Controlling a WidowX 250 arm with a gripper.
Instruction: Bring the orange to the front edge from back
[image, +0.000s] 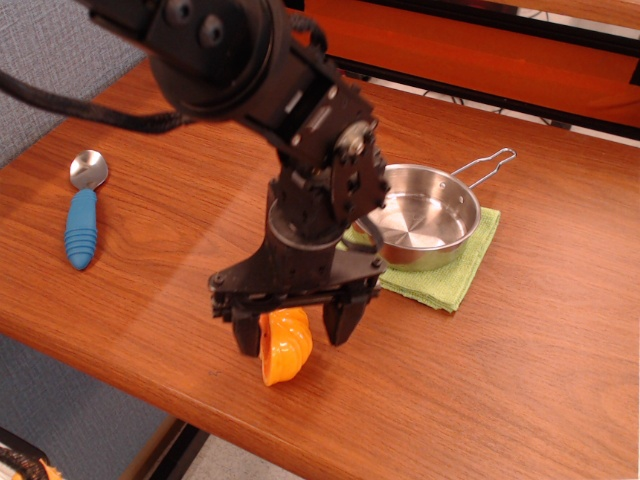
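Observation:
The orange (286, 347), a small glossy ribbed half-orange, rests on the reddish-brown tabletop close to the front edge (110, 372), standing on its side. My black gripper (292, 330) hangs straight above it with the jaws spread. The left finger (247, 337) is right against the orange's left side. The right finger (337, 322) stands apart from it with a visible gap. The gripper is open and holds nothing.
A steel pan (420, 215) with a wire handle sits on a green cloth (452, 275) behind and to the right of the gripper. A blue-handled spoon (80, 215) lies at the left of the table. An orange and black panel runs along the back.

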